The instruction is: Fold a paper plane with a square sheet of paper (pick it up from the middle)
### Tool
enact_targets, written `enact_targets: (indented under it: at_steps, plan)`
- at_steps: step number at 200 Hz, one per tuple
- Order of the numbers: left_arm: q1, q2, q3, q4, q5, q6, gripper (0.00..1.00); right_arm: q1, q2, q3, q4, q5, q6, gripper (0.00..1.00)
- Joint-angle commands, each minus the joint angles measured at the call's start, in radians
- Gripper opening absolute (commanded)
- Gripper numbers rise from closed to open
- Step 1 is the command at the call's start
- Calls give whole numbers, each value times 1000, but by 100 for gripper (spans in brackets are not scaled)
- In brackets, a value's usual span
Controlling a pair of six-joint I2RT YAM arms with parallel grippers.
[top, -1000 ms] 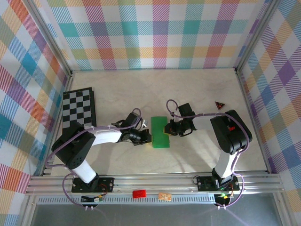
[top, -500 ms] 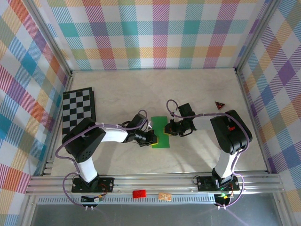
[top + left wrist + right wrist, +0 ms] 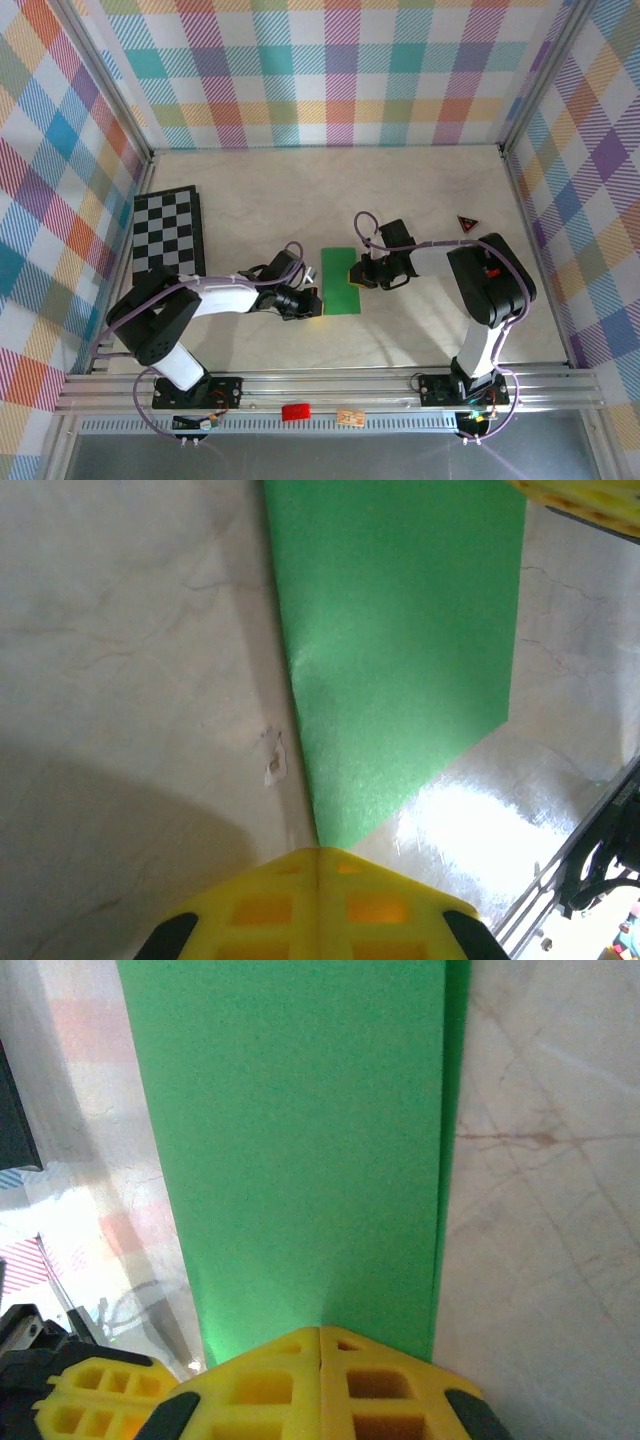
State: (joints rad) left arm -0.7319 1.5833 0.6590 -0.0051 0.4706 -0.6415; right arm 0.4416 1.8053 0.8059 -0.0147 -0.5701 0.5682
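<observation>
The green sheet of paper [image 3: 338, 280] lies on the table between the two arms as a folded upright rectangle, with a thin second layer showing along one long edge [image 3: 458, 1110]. My left gripper [image 3: 313, 306] is shut, its yellow tips [image 3: 318, 852] meeting the sheet's near left corner [image 3: 400, 630]. My right gripper [image 3: 352, 272] is shut too, its tips [image 3: 320, 1330] lying over the sheet's right edge [image 3: 300, 1140] at mid-length. Whether either pair of fingers pinches the paper or only rests on it is hidden. No finished paper plane is in view.
A black-and-white chessboard [image 3: 168, 232] lies at the left wall. A small red-and-black triangle [image 3: 466, 223] sits at the right, behind the right arm. A red piece [image 3: 295, 411] rests on the front rail. Checkered walls enclose the table.
My left gripper slid right onto the sheet's near left part, then drew back left to its corner. The sheet and the right gripper kept still.
</observation>
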Motion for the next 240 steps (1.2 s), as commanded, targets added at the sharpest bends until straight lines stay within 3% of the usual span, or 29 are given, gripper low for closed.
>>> enact_targets:
  at_steps: [1,39,92,162,211,240]
  plan:
    - [-7,-40,43,-29,-23,1,0,-13,81,-62,-158,176,-12,0]
    - [-9,39,86,102,40,-64,0,-14,80,-63,-159,176,-10,0]
    - [-15,129,74,72,63,-27,0,-14,77,-65,-159,179,-11,0]
    - [-59,64,10,-125,-8,126,0,-15,81,-63,-163,180,-17,0]
    - [-64,41,-10,-131,-37,128,0,-15,71,-71,-151,170,-20,0]
    - [-64,-56,1,-124,-83,107,0,-15,56,-54,-147,150,-35,0]
